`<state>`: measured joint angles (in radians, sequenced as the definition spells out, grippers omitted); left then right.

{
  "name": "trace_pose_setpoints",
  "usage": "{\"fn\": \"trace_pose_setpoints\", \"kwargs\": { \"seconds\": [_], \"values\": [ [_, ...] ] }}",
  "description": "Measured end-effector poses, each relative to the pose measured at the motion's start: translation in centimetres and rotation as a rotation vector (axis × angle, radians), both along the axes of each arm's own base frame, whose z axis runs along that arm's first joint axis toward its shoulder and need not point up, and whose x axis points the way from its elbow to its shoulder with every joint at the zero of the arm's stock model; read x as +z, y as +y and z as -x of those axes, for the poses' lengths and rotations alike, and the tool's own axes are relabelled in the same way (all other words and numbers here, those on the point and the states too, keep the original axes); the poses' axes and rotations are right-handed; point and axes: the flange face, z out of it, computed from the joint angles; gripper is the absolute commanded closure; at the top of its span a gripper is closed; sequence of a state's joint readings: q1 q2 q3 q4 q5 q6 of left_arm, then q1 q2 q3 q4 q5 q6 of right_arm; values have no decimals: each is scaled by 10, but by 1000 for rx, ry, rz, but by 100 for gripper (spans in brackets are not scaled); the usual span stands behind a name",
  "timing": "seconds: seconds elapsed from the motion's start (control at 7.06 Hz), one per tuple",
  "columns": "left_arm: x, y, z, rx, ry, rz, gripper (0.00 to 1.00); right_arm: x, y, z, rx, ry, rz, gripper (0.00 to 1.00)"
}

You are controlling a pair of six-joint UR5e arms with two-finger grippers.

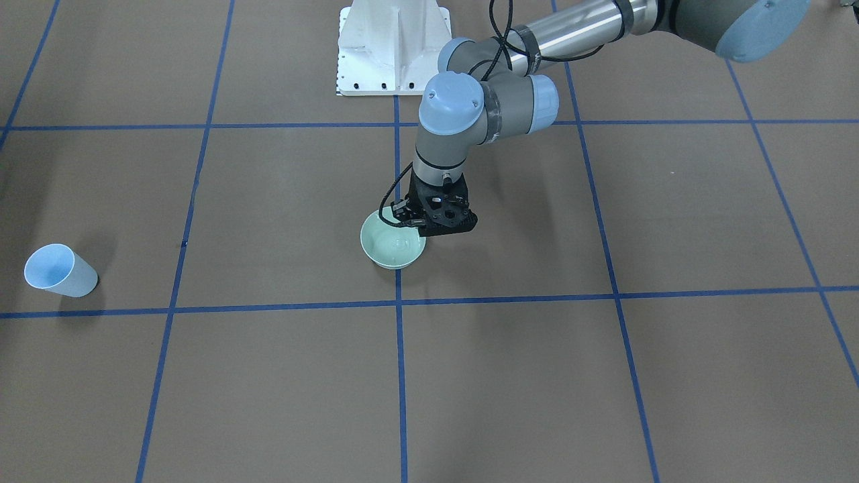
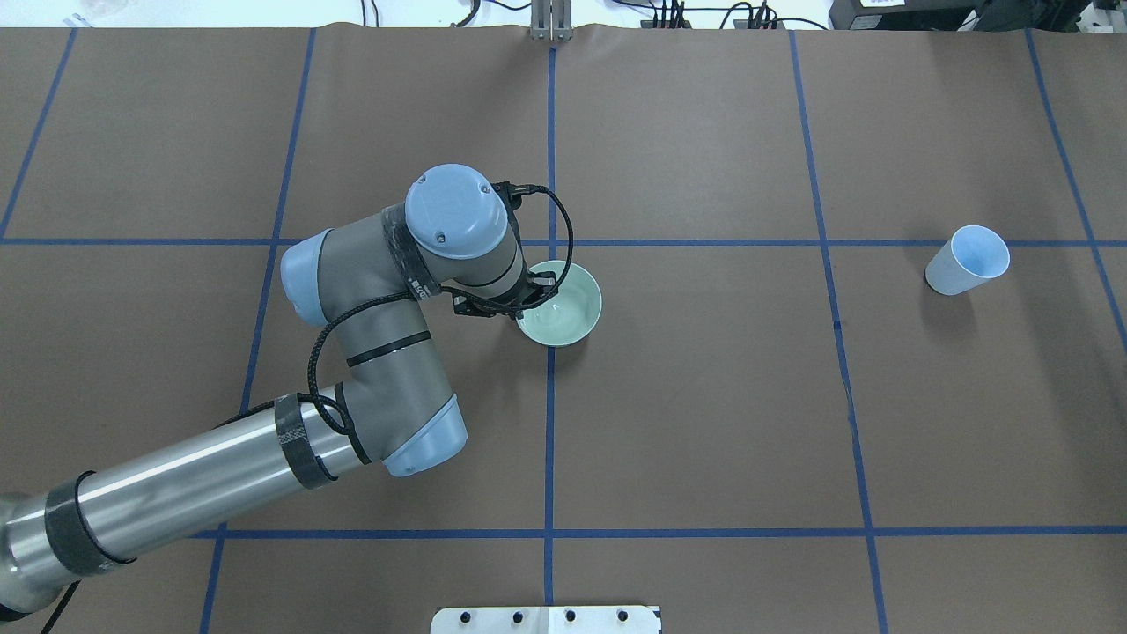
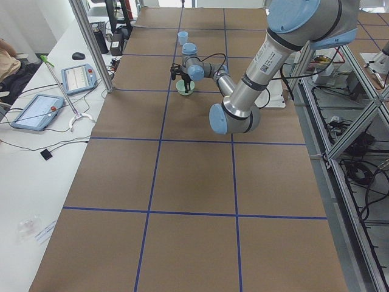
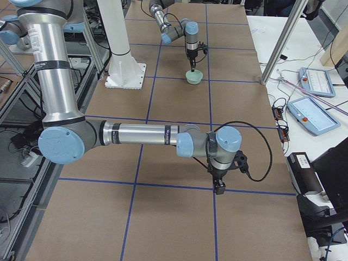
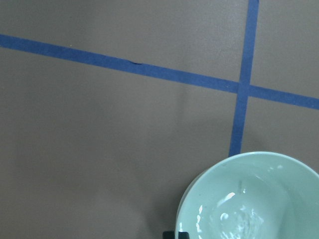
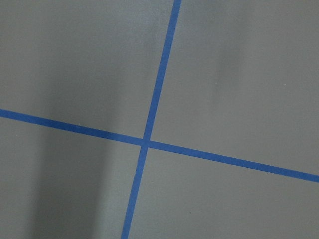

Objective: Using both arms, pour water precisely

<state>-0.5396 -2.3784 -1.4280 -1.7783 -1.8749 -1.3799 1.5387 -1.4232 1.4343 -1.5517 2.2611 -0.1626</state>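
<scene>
- Front-facing view: the left arm (image 1: 470,100) comes in from the upper right and bends down to the middle of the table (image 1: 537,376). The left gripper (image 1: 424,227) points down at the rim of a pale green bowl (image 1: 389,249), on the side nearer the arm. Its jaws pinch the rim. A light blue cup (image 1: 60,272) stands well apart at the far left. The white pedestal (image 1: 392,47) is at the top.
- Overhead view: the left arm (image 2: 379,352) enters from the lower left, and its wrist covers most of the left gripper (image 2: 521,304). The bowl (image 2: 568,308) sits on a blue tape line. The cup (image 2: 967,261) stands near the right edge. The right arm is outside this view.
- Left side view: the near left arm (image 3: 255,73) stretches far along the table to the bowl (image 3: 185,88), and the cup (image 3: 183,38) stands beyond it.
- Right side view: the near right arm (image 4: 141,134) lies low across the table. The right gripper (image 4: 219,187) hangs over bare brown surface just above a tape line, well apart from the bowl. Its opening cannot be judged from here.
- Left wrist view: the bowl fills the lower right corner, with wet-looking glints inside. A small black tip shows at the bottom edge beside its rim.
- Right wrist view: only the table and two crossing tape lines (image 6: 145,142) show.
</scene>
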Motion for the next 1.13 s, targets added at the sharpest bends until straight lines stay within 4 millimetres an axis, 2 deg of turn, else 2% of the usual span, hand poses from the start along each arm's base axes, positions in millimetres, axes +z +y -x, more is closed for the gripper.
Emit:
{"fn": "trace_pose_setpoints", "kwargs": {
  "seconds": [0.28, 0.42, 0.57, 0.85, 1.13],
  "values": [
    [-16, -7, 24, 26, 22, -64, 100, 0, 0, 0, 0, 0, 0, 0],
    [-13, -13, 47, 56, 24, -93, 100, 0, 0, 0, 0, 0, 0, 0],
    [4, -18, 77, 98, 21, -122, 100, 0, 0, 0, 1, 0, 0, 0],
    [68, -20, 158, 186, 0, -184, 100, 0, 0, 0, 4, 0, 3, 0],
    [152, -13, 251, 257, -52, -257, 100, 0, 0, 0, 7, 0, 6, 0]
  ]
}}
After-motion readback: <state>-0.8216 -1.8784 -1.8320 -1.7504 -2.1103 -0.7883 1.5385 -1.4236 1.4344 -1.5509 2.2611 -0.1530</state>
